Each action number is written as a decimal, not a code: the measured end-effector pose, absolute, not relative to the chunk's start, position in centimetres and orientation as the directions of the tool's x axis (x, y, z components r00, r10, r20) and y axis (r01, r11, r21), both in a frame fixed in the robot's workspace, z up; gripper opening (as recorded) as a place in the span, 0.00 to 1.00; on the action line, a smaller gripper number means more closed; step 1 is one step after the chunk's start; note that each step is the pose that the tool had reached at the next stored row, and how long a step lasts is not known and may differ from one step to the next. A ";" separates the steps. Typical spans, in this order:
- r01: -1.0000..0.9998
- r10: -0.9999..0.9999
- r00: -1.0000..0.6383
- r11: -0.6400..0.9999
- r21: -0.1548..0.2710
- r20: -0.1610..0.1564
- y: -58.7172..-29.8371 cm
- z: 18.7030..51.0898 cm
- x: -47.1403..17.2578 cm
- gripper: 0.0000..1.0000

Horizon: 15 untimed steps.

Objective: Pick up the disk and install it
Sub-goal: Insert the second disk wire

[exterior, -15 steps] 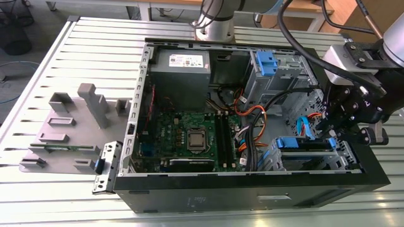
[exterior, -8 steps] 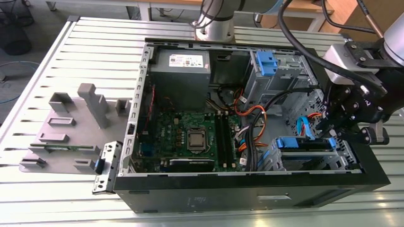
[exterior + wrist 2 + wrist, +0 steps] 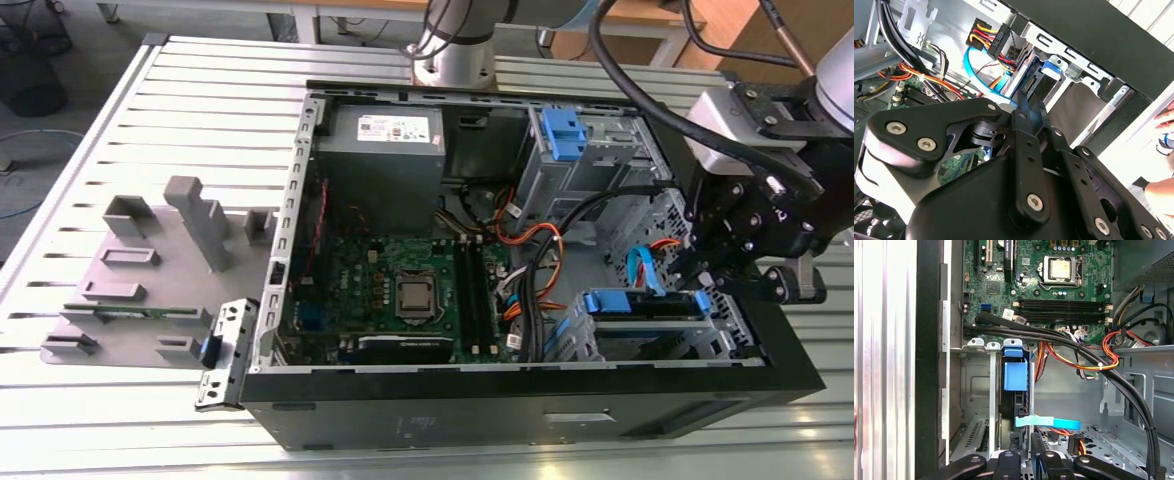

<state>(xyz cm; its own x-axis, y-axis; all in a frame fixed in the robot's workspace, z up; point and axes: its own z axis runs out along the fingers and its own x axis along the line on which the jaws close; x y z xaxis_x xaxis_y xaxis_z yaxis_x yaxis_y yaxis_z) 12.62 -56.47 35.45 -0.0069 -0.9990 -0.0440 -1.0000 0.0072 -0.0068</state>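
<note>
As I watch it closely in the second wrist view, I can tell that the gripper [image 3: 1030,106] is nearly closed. In the exterior view the tool hangs at four o'clock of the open computer case [image 3: 534,410], over the small drive cage [image 3: 727,335] in that corner.

The disk [image 3: 645,304] stands on edge inside this cage, with blue rails at both ends. Its long axis runs from nine to three o'clock, and the three o'clock end points toward the tool.

At nine o'clock from the disk lies the motherboard [image 3: 400,290], and at twelve stands the tall grey drive cage [image 3: 587,170].

The case lies on a slatted aluminium table [image 3: 174,130], with a grey fixture plate [image 3: 127,300] at nine o'clock and the arm's base [image 3: 454,50] at twelve. Beyond the table I see a wooden bench top [image 3: 360,4] at twelve o'clock and grey floor [image 3: 27,170] at nine.
</note>
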 end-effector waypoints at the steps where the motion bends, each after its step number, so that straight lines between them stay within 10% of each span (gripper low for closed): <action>1: -1.000 -0.999 -0.007 0.007 -0.007 -0.044 -56.5 35.4 12.6 0.24; 15: -1.000 -0.999 -0.007 0.007 -0.007 -0.044 -56.2 35.4 12.6 0.24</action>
